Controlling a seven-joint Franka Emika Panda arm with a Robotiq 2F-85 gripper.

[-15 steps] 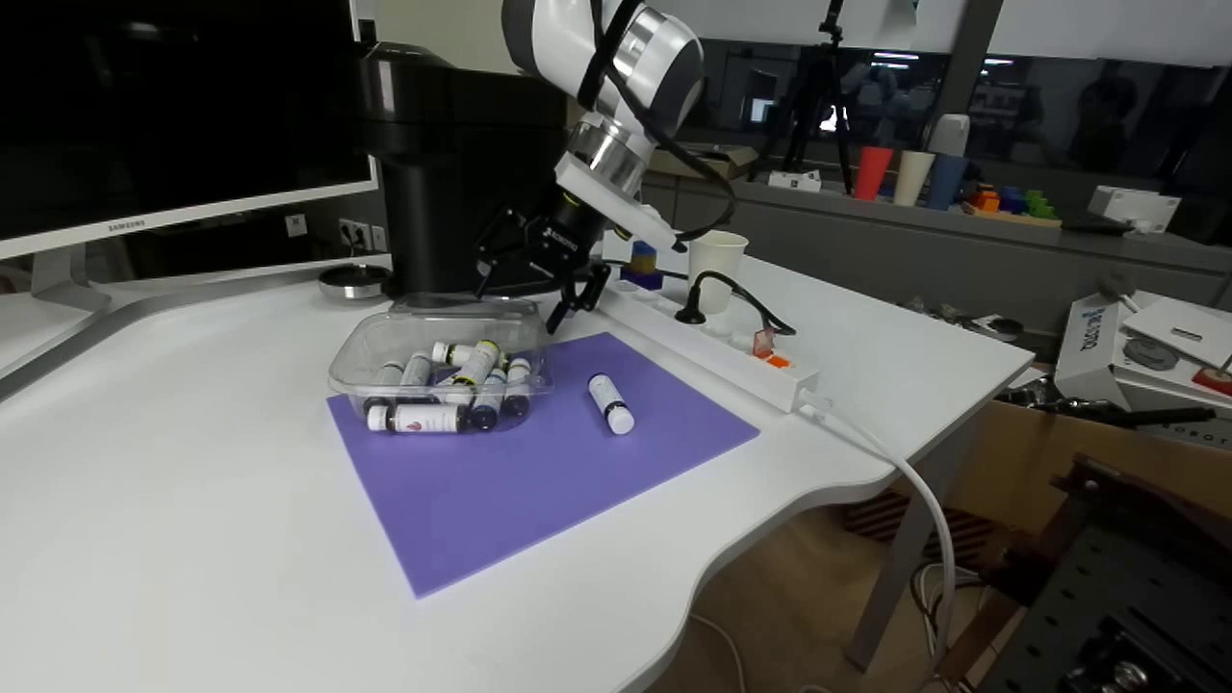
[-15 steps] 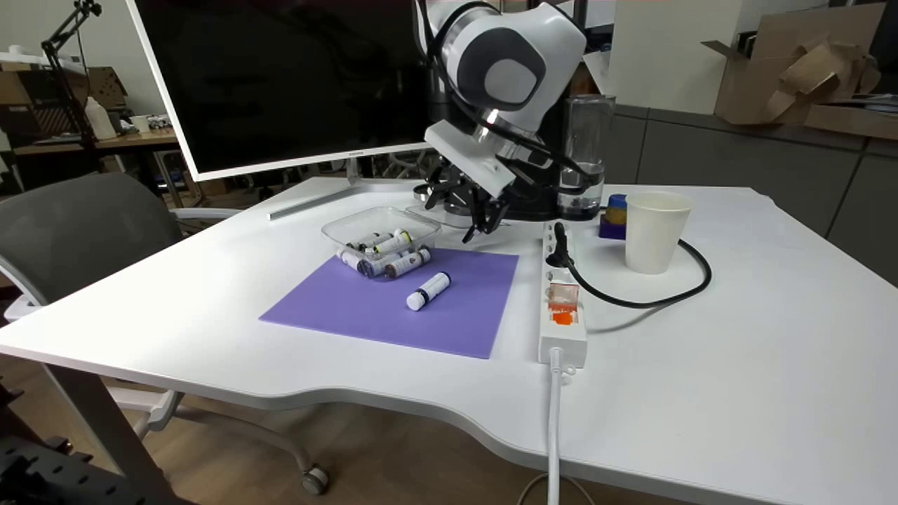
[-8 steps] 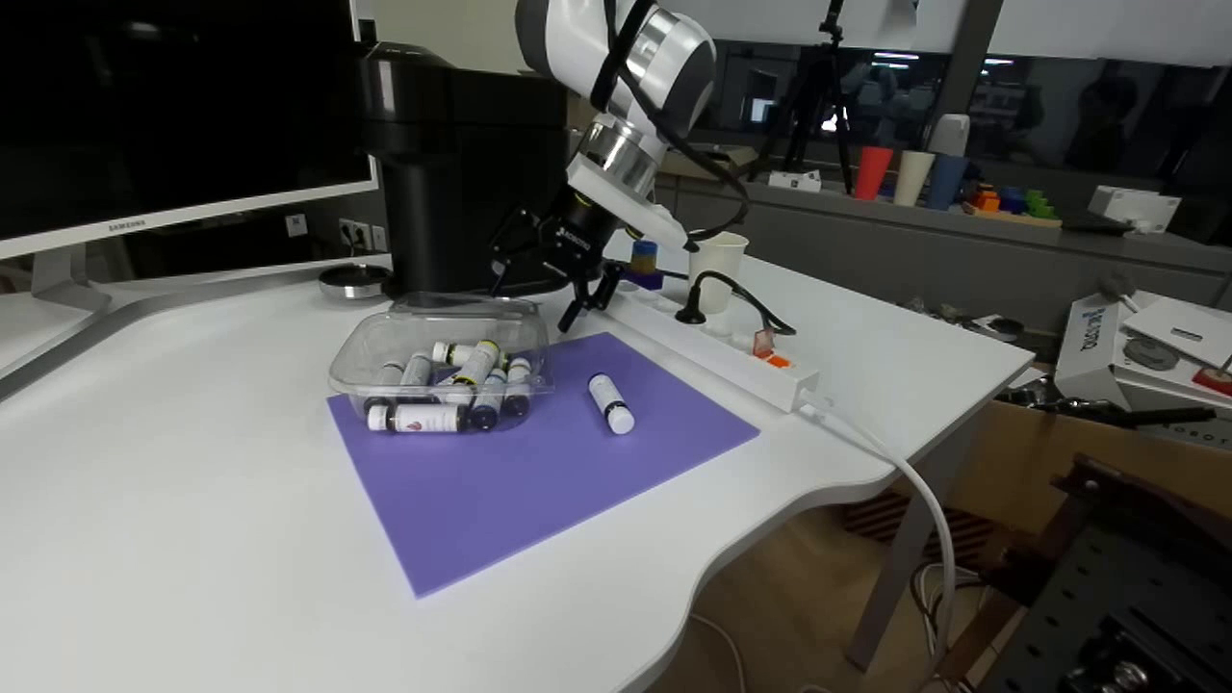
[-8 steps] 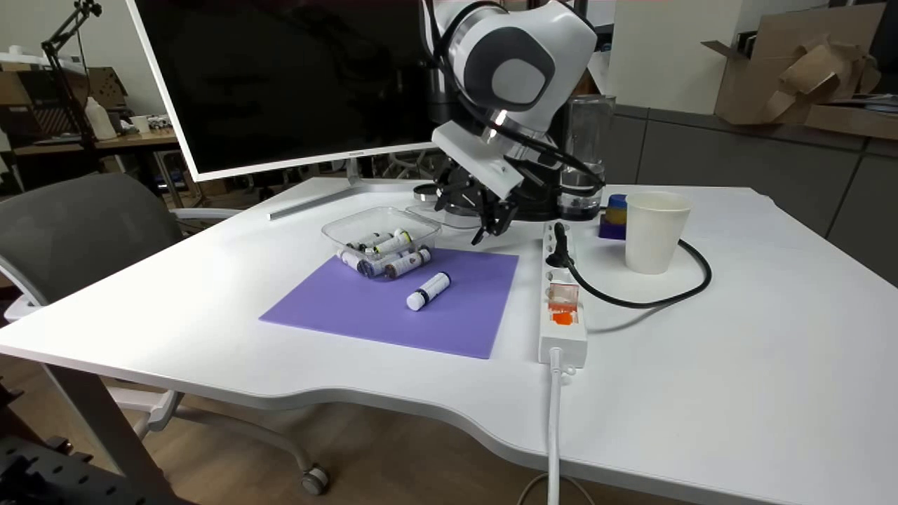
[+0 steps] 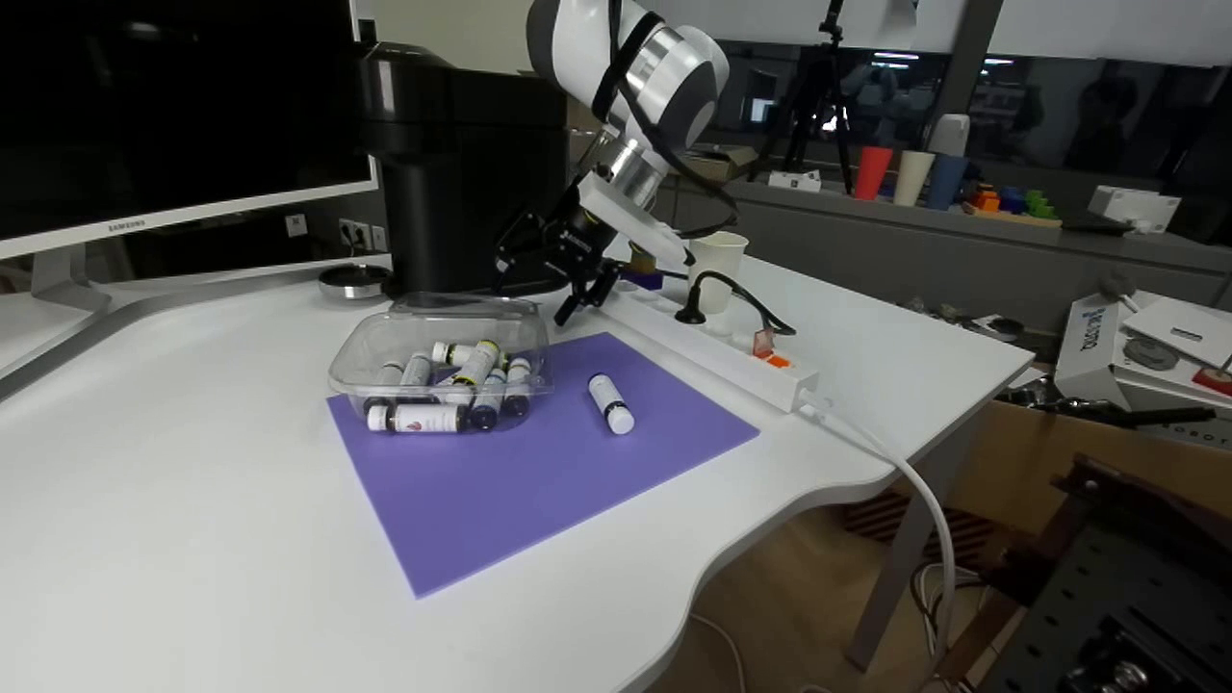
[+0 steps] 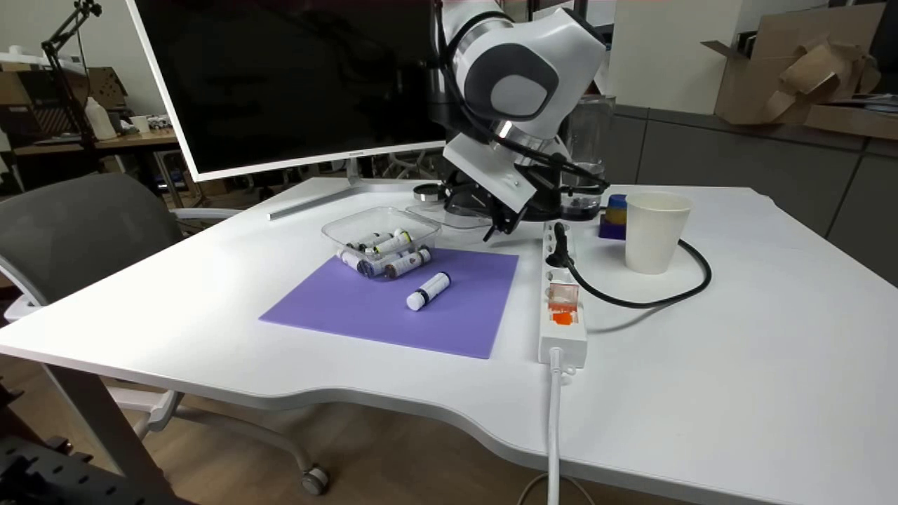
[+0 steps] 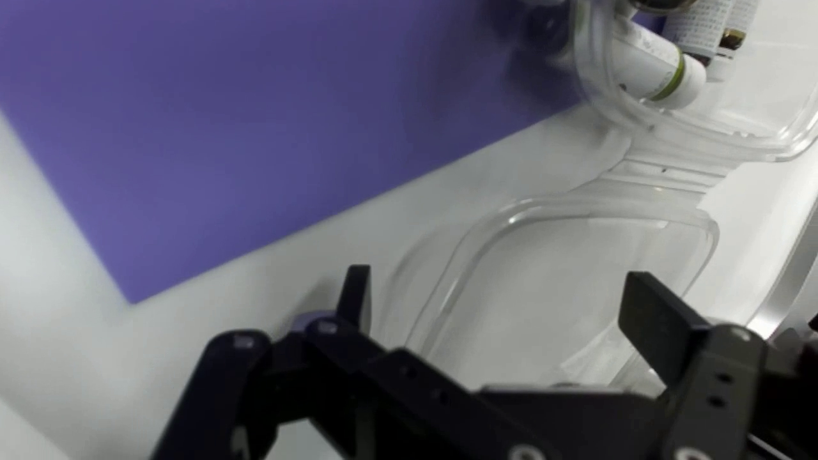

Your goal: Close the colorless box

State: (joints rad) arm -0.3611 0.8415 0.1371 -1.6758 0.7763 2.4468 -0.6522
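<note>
2 fingers (image 7: 661, 329) wide apart, holding nothing. Wrist view: folded-back lid (image 7: 537, 287) between and ahead of them; box (image 7: 760, 92) beyond its hinge (image 7: 664, 174), ahead-right. Judged: lid must swing that way.

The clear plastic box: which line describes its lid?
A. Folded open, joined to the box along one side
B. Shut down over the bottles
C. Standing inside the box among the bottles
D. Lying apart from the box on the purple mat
A: in the wrist view the lid lies spread open beside the clear plastic box, with a clear hinge strip linking the two.
</note>
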